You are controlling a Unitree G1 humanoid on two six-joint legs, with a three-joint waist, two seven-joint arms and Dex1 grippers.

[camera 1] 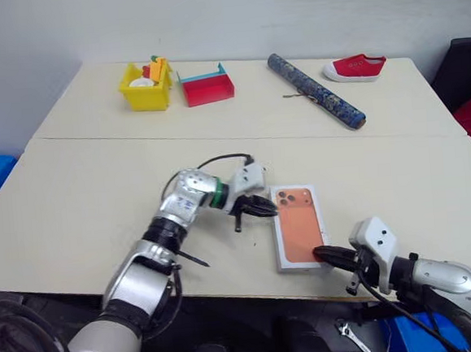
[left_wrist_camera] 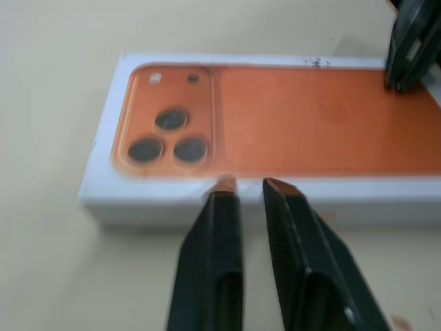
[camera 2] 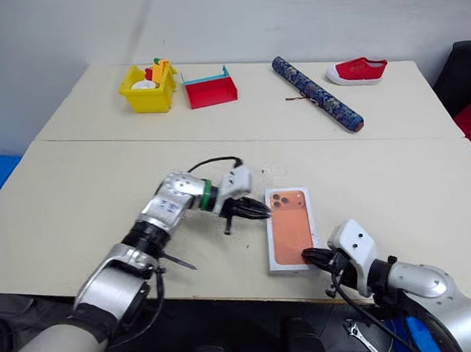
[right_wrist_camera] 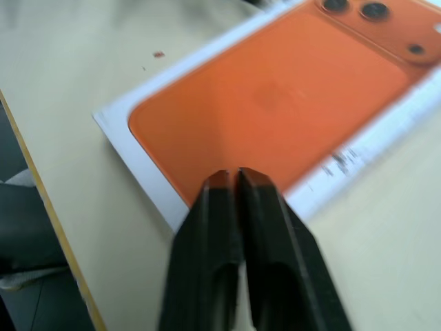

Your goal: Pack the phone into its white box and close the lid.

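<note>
**Apparently lid on — box closed, both grippers at its edges**

Step in hand: the lid (camera 1: 298, 226), orange phone picture up, lies flat on the table (camera 1: 91, 204) near the front edge, between the two arms. No tray with a grey-brown floor is visible beside it and no loose phone either; judged from that, the lid is already sitting over the white box with the phone inside, though neither can be confirmed from these views. This looks like the closing or seating step, near the end of the task.

Left gripper (left_wrist_camera: 244, 185): tips at the lid's long side by the camera end, fingers slightly spread with a narrow gap, pinching nothing. Right gripper (right_wrist_camera: 231, 174): tips over the lid's near corner region, fingers almost together, nothing between them. Whether either presses on the card I cannot tell.

Orientation: the lid's long axis runs roughly front-to-back on the table, tilted a little. The printed camera block sits at the far end, away from the robot; the plain end is nearest the right gripper.

Next move, as a judgement: check that the lid is seated evenly all round; if one side rides high, press down there with fingers together, then withdraw both arms without dragging the box toward the table edge.
</note>
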